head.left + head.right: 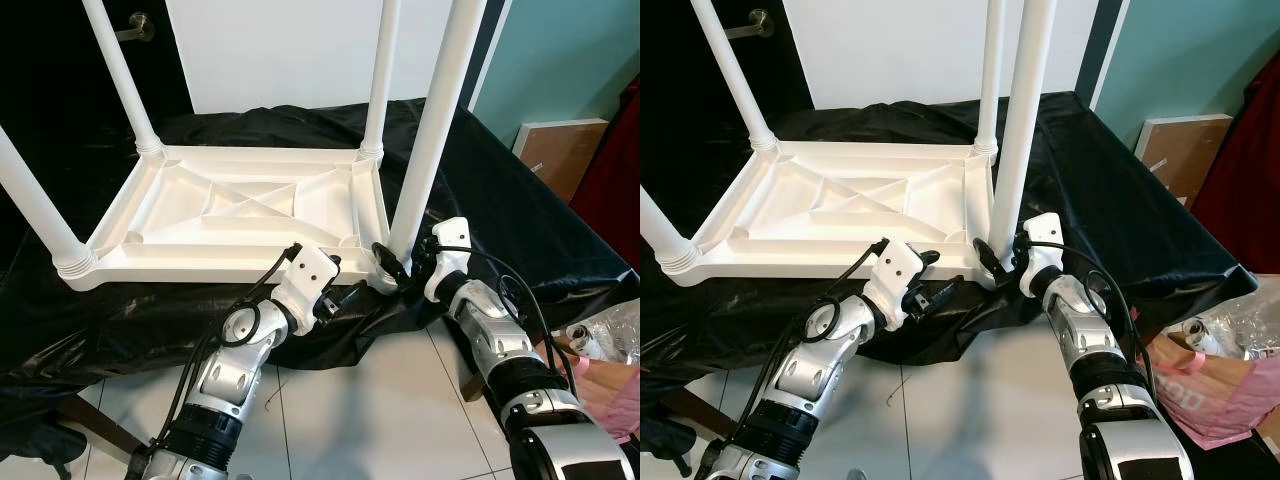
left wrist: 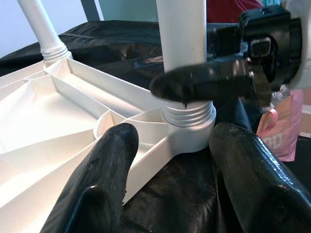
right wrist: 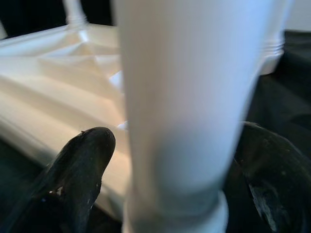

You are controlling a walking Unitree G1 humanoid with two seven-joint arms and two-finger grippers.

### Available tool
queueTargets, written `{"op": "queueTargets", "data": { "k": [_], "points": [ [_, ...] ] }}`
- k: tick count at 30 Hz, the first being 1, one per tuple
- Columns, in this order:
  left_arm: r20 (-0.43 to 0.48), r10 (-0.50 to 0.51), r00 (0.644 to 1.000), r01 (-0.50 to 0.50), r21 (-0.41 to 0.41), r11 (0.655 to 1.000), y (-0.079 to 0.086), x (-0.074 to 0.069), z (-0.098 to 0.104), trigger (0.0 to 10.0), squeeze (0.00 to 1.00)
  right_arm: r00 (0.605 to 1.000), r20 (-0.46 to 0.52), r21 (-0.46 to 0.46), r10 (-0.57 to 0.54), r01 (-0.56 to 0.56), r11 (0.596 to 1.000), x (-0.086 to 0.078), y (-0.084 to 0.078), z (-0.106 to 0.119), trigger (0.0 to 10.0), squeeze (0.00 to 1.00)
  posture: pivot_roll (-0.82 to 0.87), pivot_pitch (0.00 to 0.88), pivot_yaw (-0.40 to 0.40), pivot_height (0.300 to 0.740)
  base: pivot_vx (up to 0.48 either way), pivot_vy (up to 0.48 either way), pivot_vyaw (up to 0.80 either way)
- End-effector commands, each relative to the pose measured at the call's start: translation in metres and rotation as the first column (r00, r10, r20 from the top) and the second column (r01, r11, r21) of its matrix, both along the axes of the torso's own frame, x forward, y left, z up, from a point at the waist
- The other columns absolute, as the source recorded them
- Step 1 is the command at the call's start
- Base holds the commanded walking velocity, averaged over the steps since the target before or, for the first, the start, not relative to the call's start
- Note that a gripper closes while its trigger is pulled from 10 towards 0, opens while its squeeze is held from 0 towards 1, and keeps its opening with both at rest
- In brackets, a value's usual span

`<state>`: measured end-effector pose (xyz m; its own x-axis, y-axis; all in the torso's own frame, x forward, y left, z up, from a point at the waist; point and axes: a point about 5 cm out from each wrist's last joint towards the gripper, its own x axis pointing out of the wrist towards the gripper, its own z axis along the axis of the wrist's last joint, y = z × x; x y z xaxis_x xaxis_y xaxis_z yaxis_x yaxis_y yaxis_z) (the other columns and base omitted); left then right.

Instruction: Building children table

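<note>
A white plastic children's table (image 1: 180, 238) lies upside down on a black cloth (image 1: 500, 190), its legs pointing up. My right gripper (image 1: 400, 262) reaches in from the right and is open around the near right leg (image 1: 440, 110) just above its threaded base. In the right wrist view that leg (image 3: 184, 97) stands between the two black fingers (image 3: 82, 165). My left gripper (image 1: 350, 280) is open at the same corner. Its fingers (image 2: 107, 179) point at the corner socket (image 2: 189, 131) but stop short of it, low against the table's edge.
The cloth-covered platform ends just in front of me, with tiled floor (image 1: 370, 410) below. A pink bag (image 1: 1200, 385) and crumpled clear plastic (image 1: 612, 335) lie at my right. A brown board (image 1: 560, 150) leans on the teal wall; a dark door (image 1: 60, 60) is at far left.
</note>
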<state>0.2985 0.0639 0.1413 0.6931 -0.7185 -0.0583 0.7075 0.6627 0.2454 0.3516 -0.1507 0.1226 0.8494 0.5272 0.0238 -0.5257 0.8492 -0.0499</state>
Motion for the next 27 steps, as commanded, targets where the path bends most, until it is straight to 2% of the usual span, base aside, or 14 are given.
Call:
{"op": "queueTargets", "data": {
  "k": [1,4,5,6,7,8,9,10,11,21,22,24,27],
  "points": [
    [0.033,0.111,0.993,-0.111,-0.008,0.994,0.005,0.006,0.002,10.0,0.00,0.999,0.000,-0.043,0.046,-0.046,0.998,0.001,0.001,0.000,10.0,0.00,-0.03,0.000,-0.031,0.740,0.000,0.000,0.00],
    [0.036,0.111,0.993,-0.111,-0.007,0.994,0.005,0.007,0.003,10.0,0.00,0.997,-0.005,-0.071,0.072,-0.072,0.995,0.005,0.003,0.002,10.0,0.00,-0.03,0.000,-0.032,0.740,0.000,0.000,0.00],
    [0.040,0.112,0.993,-0.112,-0.006,0.994,0.005,0.008,0.004,10.0,0.00,0.997,-0.014,-0.080,0.077,-0.078,0.994,0.008,0.005,0.002,9.5,0.00,-0.02,0.000,-0.032,0.740,0.000,0.000,0.00],
    [0.040,0.112,0.993,-0.112,-0.006,0.994,0.004,0.008,0.004,10.0,0.00,0.997,-0.015,-0.084,0.079,-0.080,0.993,0.008,0.006,0.002,9.5,0.00,-0.02,0.000,-0.032,0.740,0.000,0.000,0.00],
    [0.043,0.113,0.993,-0.113,-0.005,0.994,0.005,0.008,0.004,10.0,0.00,0.997,-0.018,-0.085,0.081,-0.082,0.993,0.009,0.007,0.002,5.0,0.00,-0.02,0.000,-0.033,0.740,0.000,0.000,0.00],
    [0.043,0.113,0.993,-0.113,-0.005,0.994,0.005,0.008,0.004,10.0,0.00,0.997,-0.018,-0.085,0.081,-0.082,0.993,0.009,0.007,0.002,5.0,0.00,-0.02,0.000,-0.033,0.740,0.000,0.000,0.00],
    [0.046,0.114,0.992,-0.114,-0.004,0.993,0.005,0.009,0.004,10.0,0.00,0.996,-0.020,-0.088,0.083,-0.084,0.993,0.010,0.008,0.002,2.2,0.00,-0.02,0.000,-0.034,0.740,0.000,0.000,0.00],
    [0.046,0.114,0.992,-0.114,-0.004,0.993,0.005,0.009,0.004,10.0,0.00,0.996,-0.020,-0.088,0.083,-0.084,0.993,0.010,0.008,0.002,2.2,0.00,-0.02,0.000,-0.034,0.740,0.000,0.000,0.00],
    [0.049,0.116,0.992,-0.116,-0.004,0.993,0.005,0.009,0.005,10.0,0.00,0.996,-0.025,-0.090,0.087,-0.089,0.992,0.010,0.009,0.002,0.0,0.00,-0.02,0.000,-0.035,0.740,0.000,0.000,0.00],
    [0.058,0.129,0.990,-0.129,-0.006,0.992,0.008,0.010,0.007,10.0,0.00,0.995,-0.056,-0.087,0.083,-0.088,0.992,0.009,0.005,-0.006,0.0,0.00,-0.01,0.000,-0.034,0.740,0.000,0.000,0.00],
    [0.058,0.129,0.990,-0.129,-0.006,0.992,0.008,0.009,0.007,10.0,0.00,0.995,-0.059,-0.080,0.079,-0.084,0.993,0.008,0.005,-0.007,10.0,0.00,-0.01,0.000,-0.032,0.740,0.000,0.000,0.00],
    [0.055,0.129,0.990,-0.128,-0.008,0.992,0.008,0.008,0.006,10.0,0.00,0.996,-0.061,-0.071,0.066,-0.070,0.995,0.008,0.005,-0.009,10.0,0.00,-0.01,0.000,-0.032,0.740,0.000,0.000,0.00],
    [0.048,0.126,0.991,-0.126,-0.007,0.992,0.007,0.006,0.004,10.0,0.00,0.996,-0.080,-0.079,-0.040,0.034,0.996,0.007,0.003,-0.016,10.0,0.00,-0.01,0.000,-0.035,0.740,0.000,0.000,0.00]
  ]
}}
